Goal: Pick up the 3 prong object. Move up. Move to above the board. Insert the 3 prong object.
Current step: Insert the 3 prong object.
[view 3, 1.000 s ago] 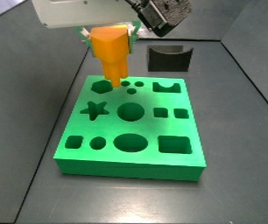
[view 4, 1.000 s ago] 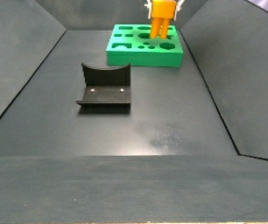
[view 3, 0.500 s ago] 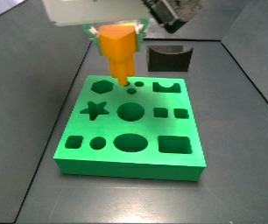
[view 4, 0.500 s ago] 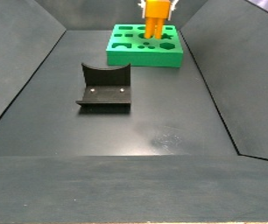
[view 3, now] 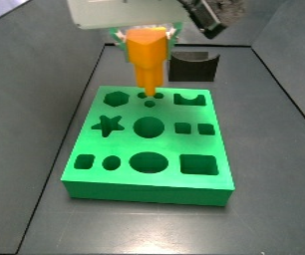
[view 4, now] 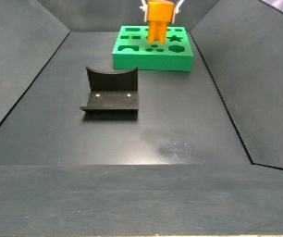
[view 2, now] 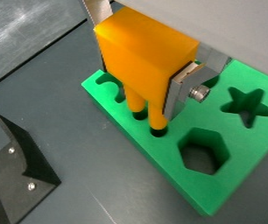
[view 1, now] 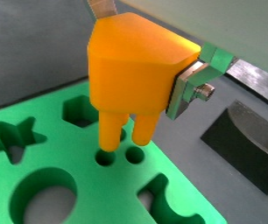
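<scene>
Your gripper (view 1: 143, 66) was clamped on the 3 prong object (view 1: 133, 74), holding it upright over the far end of the board (view 3: 195, 184). In both wrist views its prongs pointed down at the board's small round holes (view 1: 117, 157), with the tips still above them (view 2: 158, 129). One silver finger (view 2: 190, 85) pressed flat against the orange side. You had the black fixture (view 4: 108, 92) standing on the dark counter (view 4: 156, 139), well apart from the board.
</scene>
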You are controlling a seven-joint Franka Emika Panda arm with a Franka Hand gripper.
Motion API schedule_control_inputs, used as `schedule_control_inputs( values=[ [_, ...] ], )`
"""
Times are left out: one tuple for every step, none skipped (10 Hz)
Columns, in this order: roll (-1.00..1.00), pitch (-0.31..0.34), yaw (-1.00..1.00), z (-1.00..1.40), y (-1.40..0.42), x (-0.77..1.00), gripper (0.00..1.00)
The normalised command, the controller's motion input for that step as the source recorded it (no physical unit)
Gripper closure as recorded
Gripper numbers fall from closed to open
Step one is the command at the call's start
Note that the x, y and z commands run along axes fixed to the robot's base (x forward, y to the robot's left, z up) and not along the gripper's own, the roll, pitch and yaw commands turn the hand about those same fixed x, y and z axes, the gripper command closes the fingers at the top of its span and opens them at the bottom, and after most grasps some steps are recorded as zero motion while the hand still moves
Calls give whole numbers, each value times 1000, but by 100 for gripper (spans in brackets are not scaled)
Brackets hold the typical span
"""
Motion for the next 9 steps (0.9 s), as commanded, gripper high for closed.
schedule_control_inputs(
  values=[
    [31,0,0,0,-26,100,100],
    [121,7,0,-109,-40,160,100],
    [117,0,0,-146,-14,63,100],
    [103,0,0,-123,0,40,100],
    [113,0,0,-129,0,77,100],
    [114,0,0,-106,0,60,100],
    [107,0,0,-86,0,66,100],
    [111,0,0,-91,-11,63,100],
    [126,0,0,-120,-31,83,100]
  ],
)
